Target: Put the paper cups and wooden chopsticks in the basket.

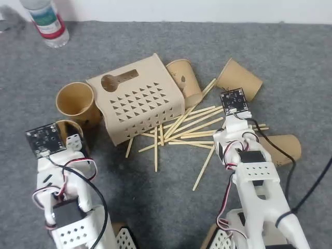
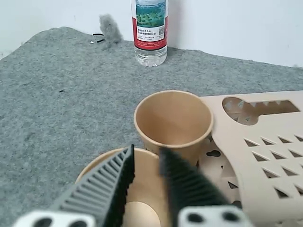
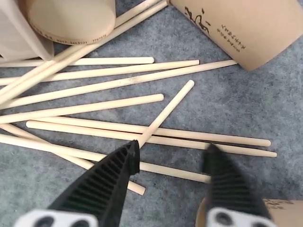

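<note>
Five paper cups (image 1: 184, 78) in all, and you get every one from the high view: two upright at 9 o'clock of the basket (image 1: 136, 98), three tipped cups (image 1: 239, 79) at its 2 to 4 o'clock. The basket lies overturned, perforated side up, so you cannot tell its contents. Wooden chopsticks (image 1: 181, 129) lie scattered on the grey mat (image 1: 290, 52) at its 4 o'clock. Left wrist view adds detail: left gripper (image 2: 147, 153) has its fingers narrowly parted over the near upright cup (image 2: 142, 213), and you see the plain inner wall of the far upright cup (image 2: 173, 120) just beyond. Right wrist view: right gripper (image 3: 173, 151) is spread wide above the chopsticks, holding nothing. Water bottle (image 1: 47, 21) at 11 o'clock.
</note>
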Robot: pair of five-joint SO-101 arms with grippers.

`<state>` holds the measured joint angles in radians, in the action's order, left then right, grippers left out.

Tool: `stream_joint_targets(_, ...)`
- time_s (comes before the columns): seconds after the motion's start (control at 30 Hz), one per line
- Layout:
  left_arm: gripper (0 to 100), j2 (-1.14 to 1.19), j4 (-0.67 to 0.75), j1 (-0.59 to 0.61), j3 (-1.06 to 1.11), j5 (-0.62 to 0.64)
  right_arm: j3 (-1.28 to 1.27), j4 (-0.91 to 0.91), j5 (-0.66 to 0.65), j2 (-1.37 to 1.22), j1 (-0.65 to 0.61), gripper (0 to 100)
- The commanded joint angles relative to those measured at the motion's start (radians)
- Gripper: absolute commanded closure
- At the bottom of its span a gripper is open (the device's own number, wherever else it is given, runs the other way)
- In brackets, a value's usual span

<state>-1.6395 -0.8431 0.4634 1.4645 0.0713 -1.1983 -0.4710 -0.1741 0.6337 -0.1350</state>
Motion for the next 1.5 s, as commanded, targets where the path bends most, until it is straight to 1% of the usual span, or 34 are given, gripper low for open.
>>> stream_joint_targets(0.0, 68, -0.009, 0.0, -0.003, -0.028, 0.008, 0.011, 0.018, 0.011, 0.028, 0.004, 65.4)
stream_joint_targets(0.07, 66, -0.009, -0.002, -0.003, -0.028, 0.041, 0.011, 0.018, 0.011, 0.027, 0.004, 64.3)
stream_joint_targets(0.27, 66, -0.009, -0.002, -0.005, -0.028, 0.034, 0.011, 0.018, 0.003, 0.022, 0.004, 65.5)
stream_joint_targets(0.33, 66, -0.009, -0.002, -0.005, -0.028, 0.037, 0.011, 0.018, 0.003, 0.022, 0.004, 73.1)
stream_joint_targets(0.37, 66, -0.009, -0.002, -0.005, -0.028, 0.038, 0.011, 0.018, 0.003, 0.022, 0.004, 79.5)
stream_joint_targets(0.43, 66, -0.009, -0.002, -0.005, -0.028, 0.038, 0.011, 0.018, 0.003, 0.024, 0.004, 95.7)
stream_joint_targets(0.47, 66, -0.009, -0.002, -0.005, -0.028, 0.038, 0.011, 0.018, 0.003, 0.027, 0.004, 99.8)
stream_joint_targets(0.53, 66, -0.009, -0.002, -0.005, -0.028, 0.038, 0.011, 0.018, 0.003, 0.024, 0.004, 94.6)
stream_joint_targets(0.57, 66, -0.009, -0.002, -0.005, -0.028, 0.038, 0.011, 0.018, 0.002, 0.024, 0.004, 95.0)
stream_joint_targets(0.63, 66, -0.009, -0.002, -0.005, -0.028, 0.038, 0.011, 0.018, 0.002, 0.024, 0.004, 99.5)
stream_joint_targets(0.73, 66, -0.009, -0.002, -0.005, -0.028, 0.034, 0.011, 0.018, 0.002, 0.024, 0.004, 98.4)
stream_joint_targets(0.77, 68, -0.009, -0.002, -0.005, -0.027, 0.032, 0.011, 0.018, 0.002, 0.024, 0.004, 98.8)
stream_joint_targets(0.8, 72, -0.009, 0.0, -0.005, -0.022, 0.032, 0.011, 0.018, 0.002, 0.024, 0.004, 99.2)
stream_joint_targets(0.83, 79, -0.009, 0.005, -0.005, -0.018, 0.031, 0.011, 0.018, 0.002, 0.024, 0.004, 99.2)
stream_joint_targets(0.9, 96, -0.009, 0.005, -0.003, -0.018, 0.025, 0.011, 0.018, 0.002, 0.024, 0.004, 99.2)
stream_joint_targets(0.93, 100, -0.009, 0.005, -0.003, -0.018, 0.011, 0.011, 0.018, 0.002, 0.024, 0.004, 99.2)
stream_joint_targets(1.0, 96, -0.009, 0.005, -0.003, -0.018, -0.009, 0.011, 0.018, 0.002, 0.024, 0.004, 99.2)
stream_joint_targets(1.07, 99, -0.009, 0.005, -0.003, -0.018, -0.012, 0.011, 0.018, 0.002, 0.024, 0.004, 99.2)
stream_joint_targets(1.23, 99, -0.009, 0.005, -0.005, -0.018, -0.015, 0.015, 0.019, 0.006, 0.031, 0.005, 98.6)
stream_joint_targets(1.3, 99, -0.009, 0.005, -0.005, -0.018, -0.015, 0.017, 0.019, 0.012, 0.031, 0.024, 93.5)
stream_joint_targets(1.33, 99, -0.009, 0.005, -0.005, -0.018, -0.017, 0.017, 0.019, 0.012, 0.031, 0.033, 89.2)
stream_joint_targets(1.47, 99, -0.009, 0.005, -0.005, -0.018, -0.017, 0.017, 0.019, 0.066, 0.031, 0.047, 68.1)
